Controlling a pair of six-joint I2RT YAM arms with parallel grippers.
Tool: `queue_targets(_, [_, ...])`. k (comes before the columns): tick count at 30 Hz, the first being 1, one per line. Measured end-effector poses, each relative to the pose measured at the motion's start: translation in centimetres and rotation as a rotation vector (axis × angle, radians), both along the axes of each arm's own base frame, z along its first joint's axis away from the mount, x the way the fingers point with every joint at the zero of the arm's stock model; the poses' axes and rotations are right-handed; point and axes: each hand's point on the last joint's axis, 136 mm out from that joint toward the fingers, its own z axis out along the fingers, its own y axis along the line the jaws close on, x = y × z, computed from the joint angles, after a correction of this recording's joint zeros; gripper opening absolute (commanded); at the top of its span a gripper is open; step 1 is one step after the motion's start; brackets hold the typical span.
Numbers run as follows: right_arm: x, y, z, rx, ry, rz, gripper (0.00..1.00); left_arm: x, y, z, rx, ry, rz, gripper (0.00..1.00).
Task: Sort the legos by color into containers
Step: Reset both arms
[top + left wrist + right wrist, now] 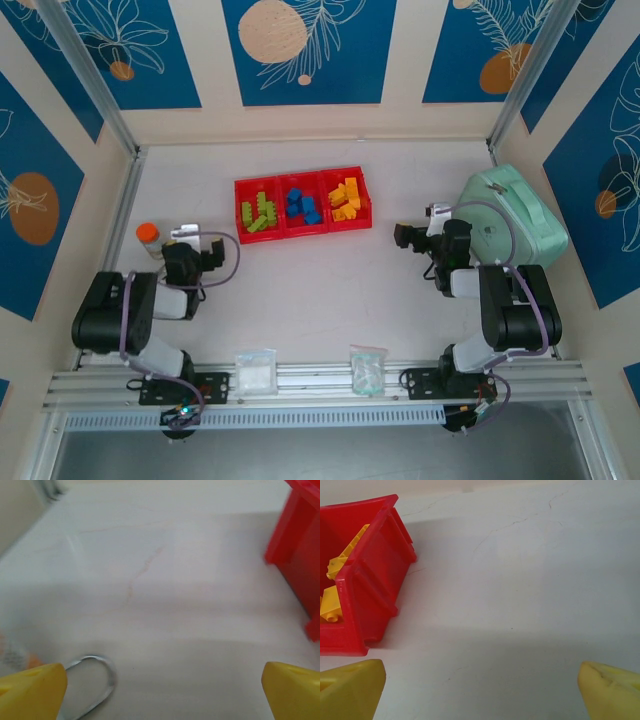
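Legos [302,206] are seen sorted in red 3-bin tray [303,234], upper centre of top view: green left, blue mid, yellow-orange right. Tray's long axis runs left-right, up-frame betw. both arms. L jaws and R jaws are spread, empty; neither arm is judged clearly nearer.

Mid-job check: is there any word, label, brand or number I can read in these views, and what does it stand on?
No legible text in any view.
On the orange-capped bottle: any label is too small to read.
On the left clear bag and the right clear bag: no print can be made out.
On the red tray: no markings seen.
On the mint-green case: a small mark on the lid, too small to read.
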Motion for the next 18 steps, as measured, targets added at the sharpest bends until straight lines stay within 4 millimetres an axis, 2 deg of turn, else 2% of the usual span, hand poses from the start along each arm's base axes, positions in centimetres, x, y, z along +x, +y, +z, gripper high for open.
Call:
queue_targets(1, [0.0, 0.0, 0.0, 0.0, 0.0, 0.0, 0.99, 0.2, -0.4, -0.3, -0.002, 0.02, -0.021, 0.99])
queue_targets(6, [0.0, 0.0, 0.0, 0.002, 0.0, 0.002, 0.99, 2.1, -1.2, 2.2, -0.001, -0.054, -0.069, 0.99])
queue_targets(18, [0.0, -0.1, 0.0, 0.003, 0.0, 0.001, 0.99, 2.2, -1.9, 2.6, 0.008, -0.077, -0.108, 0.99])
